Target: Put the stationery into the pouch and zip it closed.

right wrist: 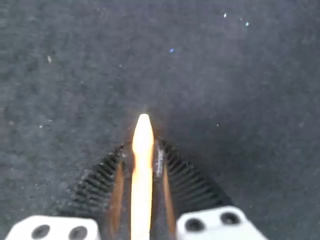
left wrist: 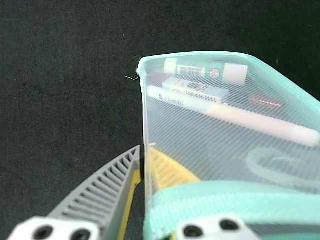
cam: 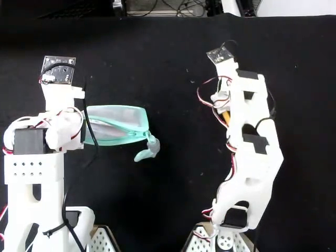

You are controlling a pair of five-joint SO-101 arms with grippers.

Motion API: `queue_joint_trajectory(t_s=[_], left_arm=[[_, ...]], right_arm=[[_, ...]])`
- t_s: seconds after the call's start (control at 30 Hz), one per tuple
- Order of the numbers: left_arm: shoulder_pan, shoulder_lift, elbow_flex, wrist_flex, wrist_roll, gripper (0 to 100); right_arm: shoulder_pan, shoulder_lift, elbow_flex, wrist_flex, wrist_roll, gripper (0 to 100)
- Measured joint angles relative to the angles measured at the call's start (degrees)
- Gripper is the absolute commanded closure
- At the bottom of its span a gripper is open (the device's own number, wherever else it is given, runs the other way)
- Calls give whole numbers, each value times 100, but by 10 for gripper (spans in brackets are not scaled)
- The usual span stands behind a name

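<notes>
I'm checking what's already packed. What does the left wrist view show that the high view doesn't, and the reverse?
Left wrist view: through the mint pouch mesh, a white pen and a capped tube lie inside, and the left gripper clamps the pouch wall. High view: the zipper strap trailing off the pouch's end, and the right arm carrying an orange stick. Both: the pouch on black cloth.

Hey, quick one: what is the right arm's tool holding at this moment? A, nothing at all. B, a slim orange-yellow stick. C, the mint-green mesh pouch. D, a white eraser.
B: the right wrist view shows a slim orange-yellow stick clamped between the two ribbed fingers of the right tool, over the black table cloth.
</notes>
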Motion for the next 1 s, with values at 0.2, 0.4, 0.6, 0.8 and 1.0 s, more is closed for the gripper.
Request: queue_joint_trajectory(t_s=[0.2,0.4,0.6,0.8,1.0], left_arm=[[0,0,0,0,0,968],[0,0,0,0,0,968],[0,0,0,0,0,968],[0,0,0,0,0,968],[0,0,0,0,0,969]], right_arm=[[-18,-246,26,519,0,986],[-114,-1829,949,589,0,986],[-114,-4448,2488,589,-79,986],[-712,-7763,3604,589,-721,986],[-2497,-10963,3789,510,-1477,986]])
